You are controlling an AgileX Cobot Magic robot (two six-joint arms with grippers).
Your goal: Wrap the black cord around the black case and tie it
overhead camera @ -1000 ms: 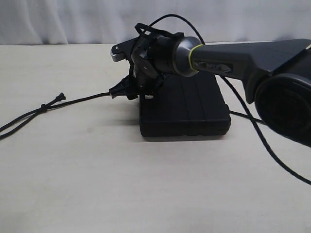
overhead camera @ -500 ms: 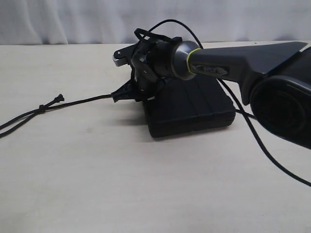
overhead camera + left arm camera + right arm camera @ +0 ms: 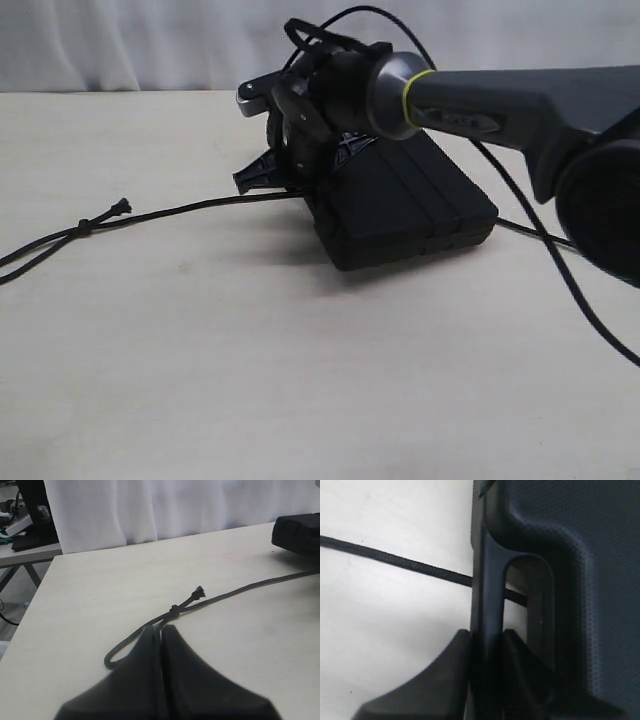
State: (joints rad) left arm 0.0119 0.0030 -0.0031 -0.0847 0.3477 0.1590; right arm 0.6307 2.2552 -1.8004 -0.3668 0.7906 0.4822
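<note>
The right gripper [image 3: 486, 640] was clamped on the thin handle [image 3: 487, 580] at one end of the black case [image 3: 410, 205], its jaws pressed against either side of the bar. That hold seemed meant to tip the case: it sat near the far edge of the desk [image 3: 300, 400] with its handle end raised and its other end down. The black cord [image 3: 180, 210] ran flat across the desk from the left edge and passed under the raised end, probably the reason for the lift, since a wrap needs the cord beneath the case. The left gripper [image 3: 161, 630] hung with its jaws together and nothing visibly between them, well above the desk and short of the cord's loop beside the knot [image 3: 173, 610], likely waiting to take that free end.
</note>
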